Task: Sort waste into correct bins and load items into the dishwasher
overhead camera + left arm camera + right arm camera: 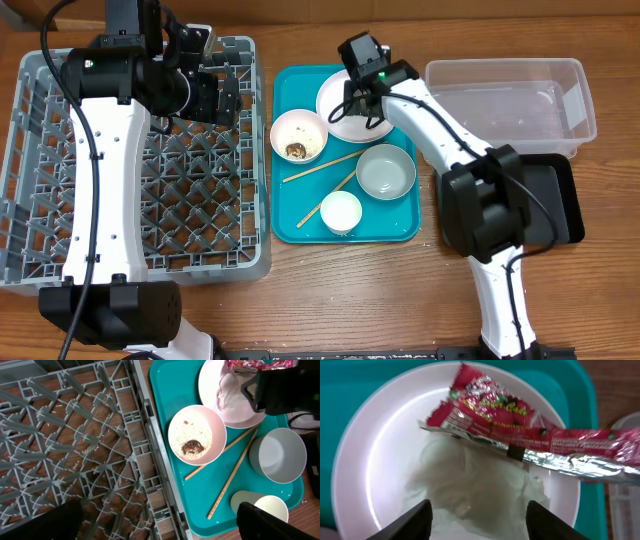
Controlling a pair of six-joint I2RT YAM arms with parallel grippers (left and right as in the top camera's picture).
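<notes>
The red-and-white snack wrapper and the wad of white tissue lie on the pale-pink plate on the teal tray. My right gripper is open just above the tissue, a finger on each side. The plate is partly hidden by that arm in the overhead view. The small pink bowl holds rice grains and a brown food scrap. Two chopsticks, the grey-white bowl and the white cup also lie on the tray. My left gripper is open over the grey dish rack.
The teal tray lies between the rack and the bins. The clear plastic tub stands at the back right. The black tray lies in front of it, partly under my right arm.
</notes>
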